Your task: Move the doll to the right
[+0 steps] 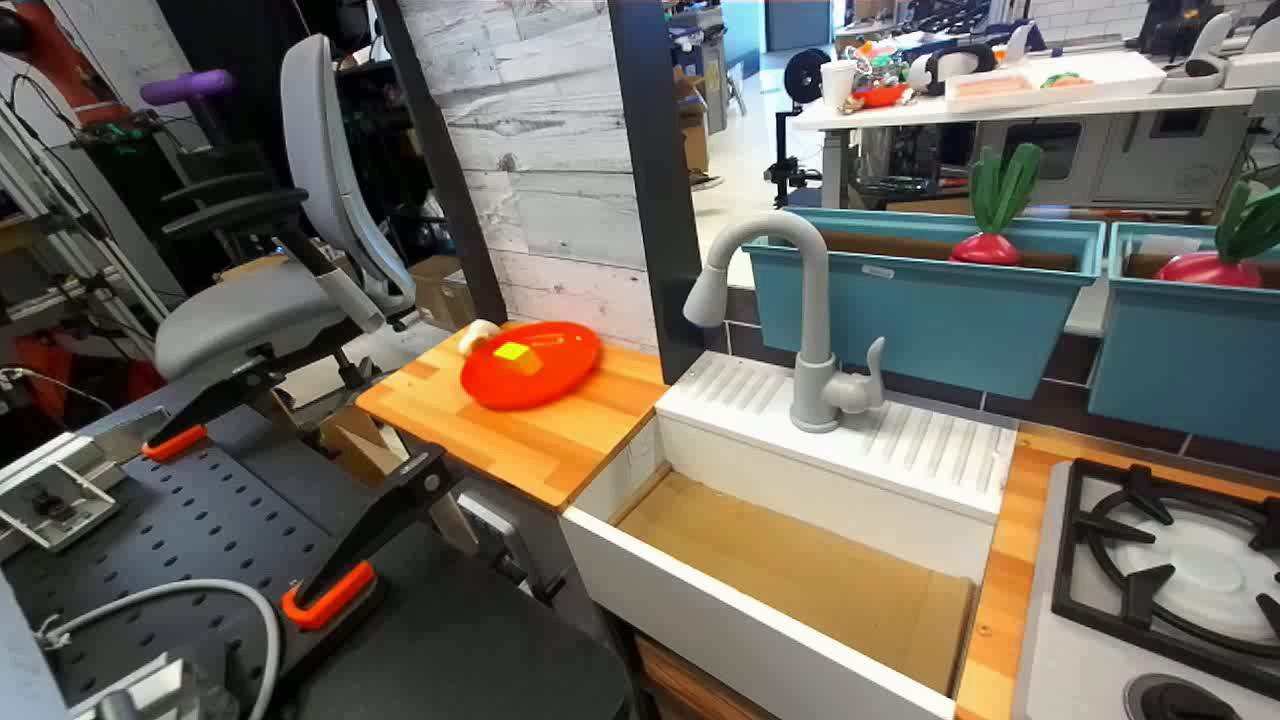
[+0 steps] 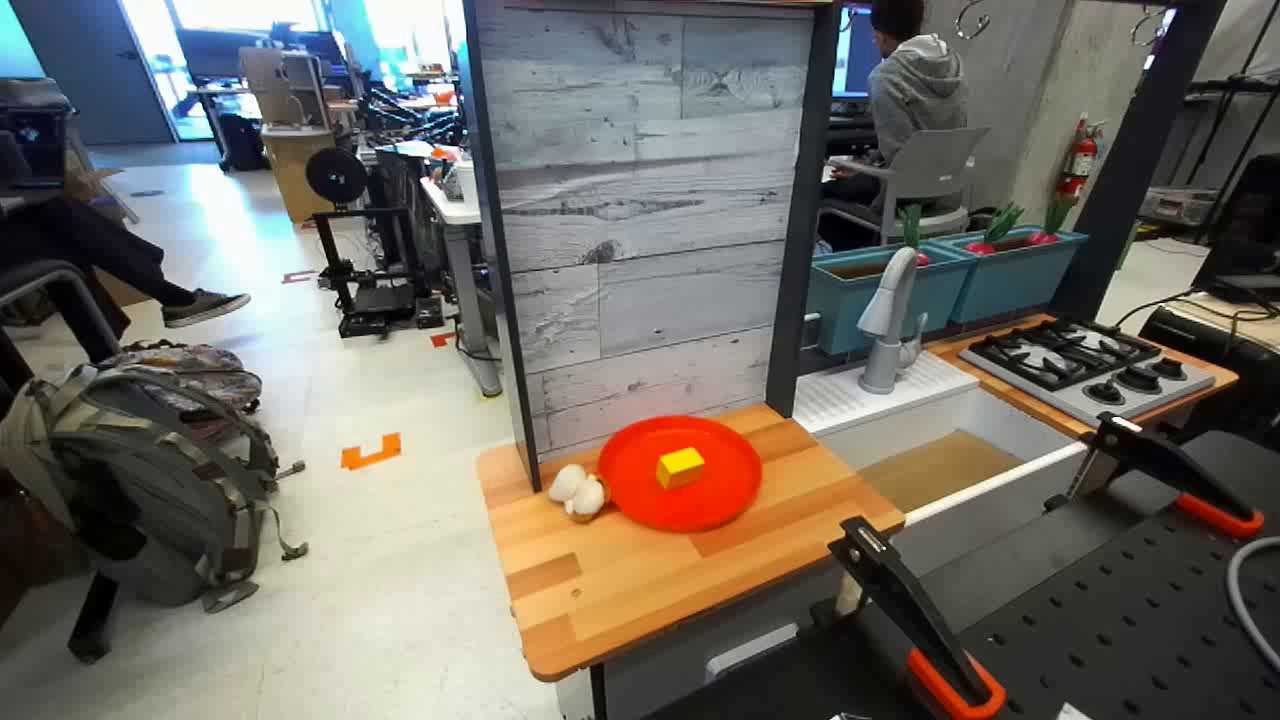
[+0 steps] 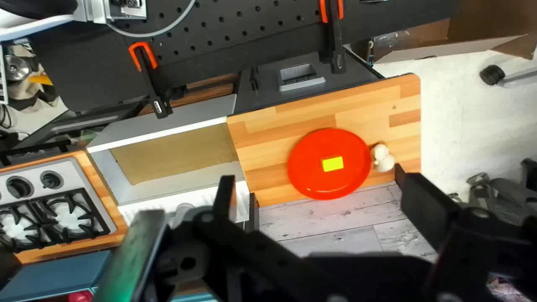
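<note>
No clear doll shows. A small white rounded object, with what look like two joined lobes, shows in both exterior views (image 1: 478, 336) (image 2: 578, 492) and in the wrist view (image 3: 383, 158); I cannot tell whether it is the doll. It lies on the wooden counter (image 2: 620, 600) beside a red plate (image 2: 640, 505), close to its rim. A yellow block (image 2: 680, 467) sits on the plate, also seen in the wrist view (image 3: 332, 164). My gripper (image 3: 318, 178) is open and empty in the wrist view, well above the counter. It is outside both exterior views.
A white sink (image 1: 740, 625) with a grey faucet (image 1: 815, 300) adjoins the counter. A stove (image 2: 1090, 365) stands beyond it. A grey wood-pattern wall (image 2: 650, 200) rises behind the plate. Black clamps with orange ends (image 2: 915, 620) hold a dark pegboard table. Blue planters (image 1: 920, 310) stand behind the sink.
</note>
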`<action>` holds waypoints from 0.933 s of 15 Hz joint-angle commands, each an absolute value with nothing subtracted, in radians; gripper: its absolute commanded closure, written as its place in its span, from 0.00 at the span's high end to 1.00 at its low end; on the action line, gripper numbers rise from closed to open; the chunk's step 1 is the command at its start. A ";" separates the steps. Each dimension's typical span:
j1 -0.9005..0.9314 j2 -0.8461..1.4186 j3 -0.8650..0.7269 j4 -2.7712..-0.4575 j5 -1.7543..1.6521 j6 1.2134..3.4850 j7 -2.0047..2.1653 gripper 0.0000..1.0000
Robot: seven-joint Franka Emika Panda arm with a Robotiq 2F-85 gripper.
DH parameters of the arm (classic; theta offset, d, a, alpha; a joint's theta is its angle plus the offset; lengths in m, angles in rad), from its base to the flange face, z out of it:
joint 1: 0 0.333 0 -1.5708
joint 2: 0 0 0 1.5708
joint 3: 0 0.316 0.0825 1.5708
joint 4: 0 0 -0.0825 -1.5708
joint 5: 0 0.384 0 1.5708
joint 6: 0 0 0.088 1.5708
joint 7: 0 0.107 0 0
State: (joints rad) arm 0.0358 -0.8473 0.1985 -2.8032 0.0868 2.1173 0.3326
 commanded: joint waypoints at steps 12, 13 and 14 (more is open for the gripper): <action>0.038 -0.846 0.196 -2.801 0.084 2.114 0.334 1.00; 0.038 -0.846 0.196 -2.801 0.084 2.114 0.334 1.00; 0.027 -0.814 0.204 -2.796 0.095 2.162 0.360 1.00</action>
